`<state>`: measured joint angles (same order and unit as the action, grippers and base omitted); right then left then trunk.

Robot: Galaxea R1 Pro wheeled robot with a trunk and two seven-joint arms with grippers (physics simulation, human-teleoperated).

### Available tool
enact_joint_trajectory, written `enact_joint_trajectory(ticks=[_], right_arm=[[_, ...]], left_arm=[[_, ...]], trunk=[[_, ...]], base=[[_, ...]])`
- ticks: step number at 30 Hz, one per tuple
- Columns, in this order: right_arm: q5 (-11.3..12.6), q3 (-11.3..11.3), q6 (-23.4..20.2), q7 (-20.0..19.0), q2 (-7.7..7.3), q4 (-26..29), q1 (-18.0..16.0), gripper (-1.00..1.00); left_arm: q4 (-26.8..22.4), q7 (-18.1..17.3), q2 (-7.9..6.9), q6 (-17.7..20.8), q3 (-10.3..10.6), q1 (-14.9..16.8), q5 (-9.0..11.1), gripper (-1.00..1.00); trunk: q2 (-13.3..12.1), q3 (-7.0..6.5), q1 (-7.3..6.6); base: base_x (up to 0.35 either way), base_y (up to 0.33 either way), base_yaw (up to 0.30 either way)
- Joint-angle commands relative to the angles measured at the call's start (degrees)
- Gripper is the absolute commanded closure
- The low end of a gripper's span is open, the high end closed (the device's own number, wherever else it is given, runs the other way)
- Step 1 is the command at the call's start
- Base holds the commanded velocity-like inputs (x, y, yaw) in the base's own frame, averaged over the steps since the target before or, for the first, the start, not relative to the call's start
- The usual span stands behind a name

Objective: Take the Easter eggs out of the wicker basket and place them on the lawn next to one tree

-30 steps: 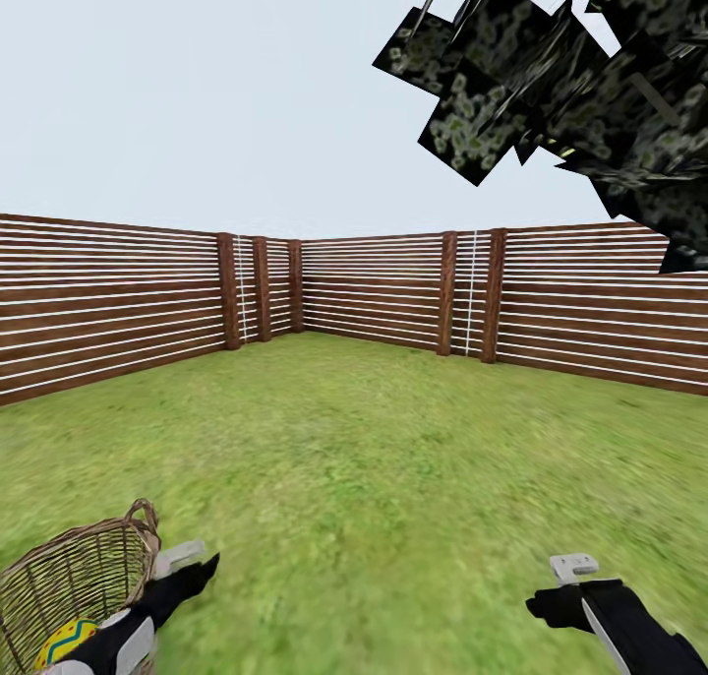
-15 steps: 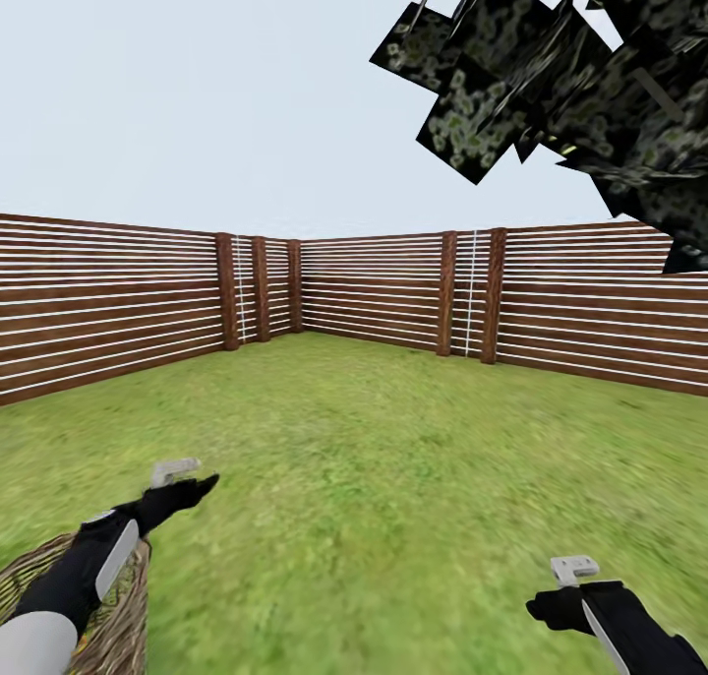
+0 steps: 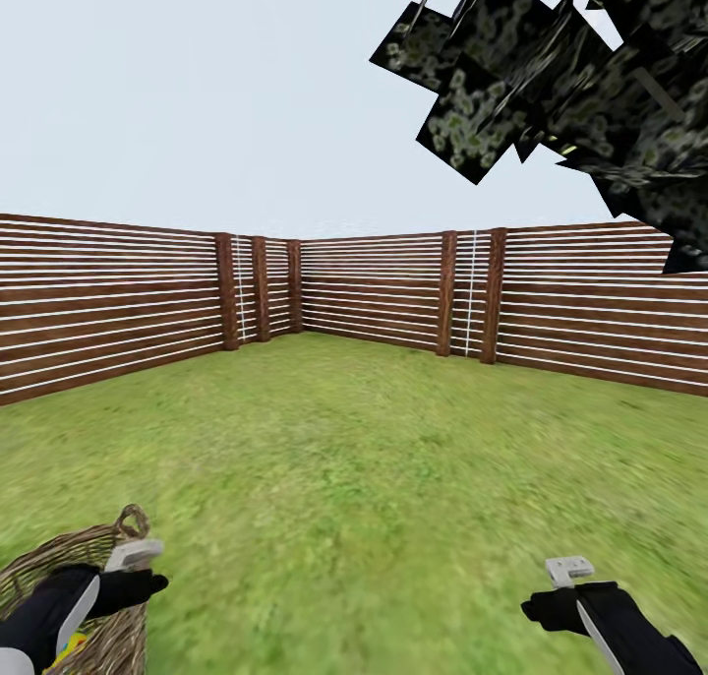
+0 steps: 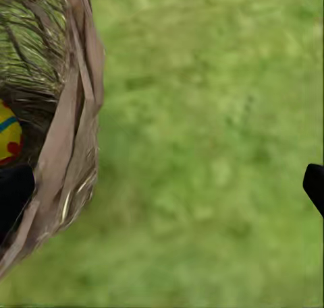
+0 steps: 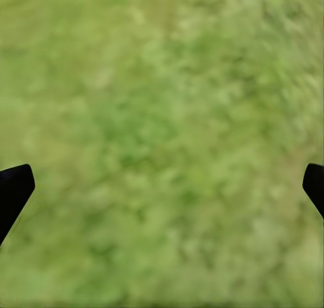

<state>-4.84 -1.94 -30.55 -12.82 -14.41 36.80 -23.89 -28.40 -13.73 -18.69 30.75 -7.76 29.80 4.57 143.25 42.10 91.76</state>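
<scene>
My left tool [image 3: 133, 569] hangs spread apart over the wicker basket [image 3: 44, 567] rim. An egg [image 4: 8, 134] lies inside. My right tool [image 3: 562, 586] is apart above the lawn [image 3: 393, 459].

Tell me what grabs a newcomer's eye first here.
The dark, blocky tree crown hanging over the upper right of the head view, above the slatted wooden fence. Next, the wicker basket at lower left on the lawn, a yellow painted egg inside, with the left gripper at its rim.
</scene>
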Motion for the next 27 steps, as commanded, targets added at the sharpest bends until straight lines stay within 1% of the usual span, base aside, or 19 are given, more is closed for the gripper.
enact_joint_trajectory(ticks=[1,3,4,7,11,16,18,20,22,27], right_arm=[[-0.5,-0.2,-0.3,-0.4,0.02,0.1,0.0,-1.0],[-0.5,-0.2,-0.4,-0.4,-0.03,0.1,0.0,-1.0],[-0.5,-0.3,-0.5,-0.4,-0.11,0.1,0.0,-1.0],[-0.4,-0.3,-1.0,-0.4,-0.39,0.0,0.0,-1.0],[-0.4,-0.3,-1.3,-0.4,-0.57,0.0,0.0,-1.0],[-0.4,-0.3,-1.3,-0.4,-0.38,-0.9,0.0,-1.0],[-0.4,-0.3,-1.3,-0.4,-0.25,-1.1,0.0,-1.0],[-0.5,-0.3,-1.2,-0.4,-0.08,-1.3,0.0,-1.0],[-0.5,-0.3,-1.2,-0.4,-0.03,-1.3,0.0,-1.0],[-0.4,-0.3,-1.2,-0.4,-0.12,-1.4,0.0,-1.0]], left_arm=[[0.2,2.8,0.69,0.1,-0.3,0.0,0.5,-1.0],[0.6,6.3,1.53,-0.1,-1.5,0.0,1.8,-1.0],[0.7,7.6,1.91,-0.1,-2.5,0.0,3.3,-1.0],[0.6,8.7,2.42,-0.1,-3.4,0.1,4.8,-1.0],[0.3,9.0,2.71,0.2,-3.9,0.0,5.5,-1.0],[0.2,9.1,2.91,0.6,-3.8,0.1,5.5,-1.0],[0.1,9.1,2.72,1.1,-3.9,0.1,5.5,-1.0],[0.0,9.0,2.32,2.6,-4.0,0.1,5.5,-1.0],[-0.5,8.9,2.27,3.5,-4.0,0.1,5.5,-1.0],[-1.9,8.1,2.55,3.6,-4.0,0.1,5.6,-1.0]], trunk=[[0.0,0.07,-0.01],[0.0,0.07,-0.01],[0.0,0.07,-0.01],[0.0,0.07,-0.01],[0.0,0.07,-0.01],[0.0,0.07,-0.01],[0.0,0.07,-0.01],[0.0,0.07,-0.01],[0.0,0.07,-0.01],[0.0,0.07,-0.01]], base=[[0.0,0.0,0.0],[0.0,0.0,0.0],[0.0,0.0,0.0],[0.0,0.0,0.0],[0.0,0.0,0.0],[0.0,0.0,0.0],[0.0,0.0,0.0],[0.0,0.0,0.0],[0.0,0.0,0.0],[0.0,0.0,0.0]])
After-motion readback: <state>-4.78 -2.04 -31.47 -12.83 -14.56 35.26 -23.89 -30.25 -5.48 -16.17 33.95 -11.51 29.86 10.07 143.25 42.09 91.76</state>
